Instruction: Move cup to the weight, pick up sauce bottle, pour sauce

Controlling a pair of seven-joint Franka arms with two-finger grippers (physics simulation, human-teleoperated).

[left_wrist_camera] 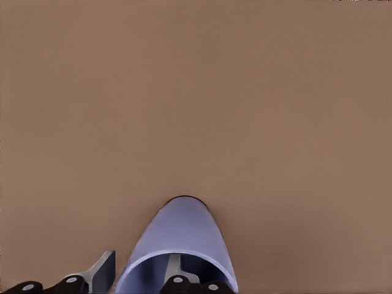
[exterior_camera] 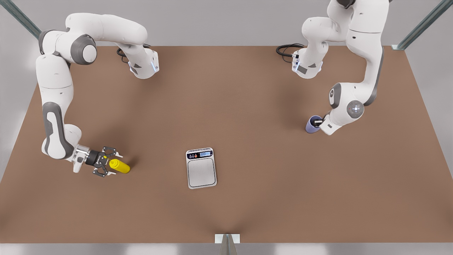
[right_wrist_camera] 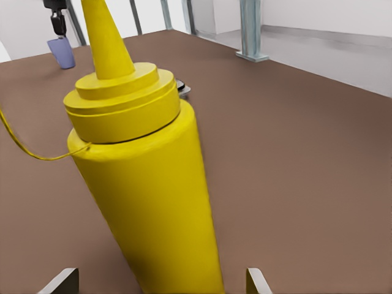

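A: Where is the scale point(exterior_camera: 201, 168)?
B: Flat on the tabletop point(exterior_camera: 247, 106), display strip at its far end in the front view. Nothing is seen on its plate.

A: Cup point(exterior_camera: 313, 124)?
B: Well apart from the scale, toward the front view's right and farther back. It stands on the tabletop. From the left wrist, the cup point(left_wrist_camera: 177, 251) is seen at the left gripper point(left_wrist_camera: 138, 278).

A: State of the left gripper point(exterior_camera: 317, 123)?
B: Jaws are parted and set over the cup's rim: one finger point(left_wrist_camera: 173, 269) inside the cup, the other point(left_wrist_camera: 101, 272) outside the wall. Whether the wall is pinched cannot be told.

A: Bottle point(exterior_camera: 119, 166)?
B: Well apart from the scale, toward the front view's left. From the right wrist, the bottle point(right_wrist_camera: 147, 196) is seen standing on the tabletop with its nozzle up.

A: Right gripper point(exterior_camera: 110, 163)?
B: At the bottle, jaws wide open. Fingertips point(right_wrist_camera: 61, 280) are seen either side of the body, clear of it. Nothing is held.
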